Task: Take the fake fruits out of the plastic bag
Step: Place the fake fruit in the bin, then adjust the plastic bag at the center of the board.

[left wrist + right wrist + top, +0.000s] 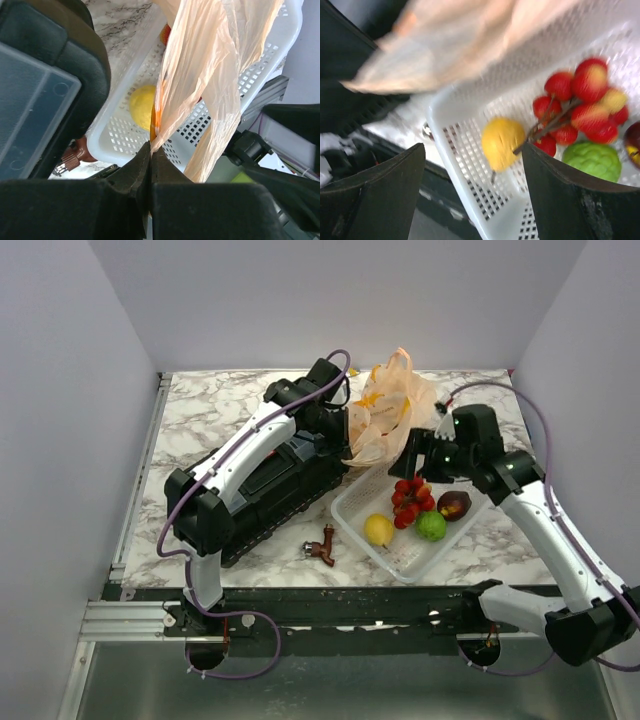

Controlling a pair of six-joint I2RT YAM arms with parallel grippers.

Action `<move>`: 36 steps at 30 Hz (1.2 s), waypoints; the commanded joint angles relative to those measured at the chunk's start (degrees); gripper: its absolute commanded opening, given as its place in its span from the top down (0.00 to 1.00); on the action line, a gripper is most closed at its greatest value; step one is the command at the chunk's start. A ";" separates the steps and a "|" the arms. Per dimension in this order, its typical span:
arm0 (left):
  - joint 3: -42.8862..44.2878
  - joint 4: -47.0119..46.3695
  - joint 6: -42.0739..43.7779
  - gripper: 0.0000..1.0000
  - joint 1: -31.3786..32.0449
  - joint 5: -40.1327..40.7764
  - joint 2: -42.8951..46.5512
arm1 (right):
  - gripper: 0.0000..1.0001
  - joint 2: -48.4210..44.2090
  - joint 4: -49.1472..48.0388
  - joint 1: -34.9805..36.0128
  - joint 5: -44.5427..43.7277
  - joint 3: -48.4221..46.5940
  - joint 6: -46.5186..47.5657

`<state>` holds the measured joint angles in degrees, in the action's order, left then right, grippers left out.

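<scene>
The plastic bag (392,412) is judged to be very light, limp and slippery, a thin film with no stiffness of its own. It is best taken at a gathered fold or a handle loop, since a single layer is likely to slide out of a pinch or to tear. The fake fruits (410,502) are judged to be light, hard and glossy, so they are apt to roll. A round one is best taken across its widest part, and the berry cluster (575,107) by its brown stem. The bag is seen as translucent tan, crinkled, with yellow-orange print. It is held up over the far left corner of the white mesh basket (372,550), just beside the black case (270,490). Whether any fruit is left inside it cannot be told. The left gripper (151,152) is clamped on a fold of the bag's film, its jaws pressed together. The right gripper (472,150) is spread wide with nothing between its jaws, and it is poised above the basket. Inside the basket lie the red cluster, a yellow lemon (502,142) and a green lime (592,160), close together, with a maroon-brown fruit (454,505) beside them.
</scene>
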<state>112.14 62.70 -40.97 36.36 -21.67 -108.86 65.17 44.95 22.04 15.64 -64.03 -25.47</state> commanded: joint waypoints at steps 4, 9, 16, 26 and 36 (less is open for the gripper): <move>1.86 0.99 1.55 1.00 3.04 0.28 0.50 | 0.24 6.73 -3.18 0.19 -18.39 -15.83 0.50; 1.92 0.52 1.56 1.00 4.20 -0.62 -0.21 | 0.38 19.64 -3.97 0.10 -22.48 -25.43 3.95; 3.84 -0.43 0.63 1.00 6.20 -2.62 -2.00 | 0.56 34.65 -11.20 0.11 -25.42 -30.74 10.48; 0.44 -3.21 0.46 1.00 7.76 -4.87 -2.06 | 0.66 54.96 -8.44 -2.30 -36.25 -42.75 12.56; -0.32 -4.15 0.62 1.00 8.46 -6.54 -2.50 | 0.66 64.08 -8.73 -5.62 -44.54 -47.79 12.23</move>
<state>112.12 59.64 -40.32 44.29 -25.85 -111.13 127.07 36.03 18.15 -20.80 -109.78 -12.80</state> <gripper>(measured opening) 0.005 0.346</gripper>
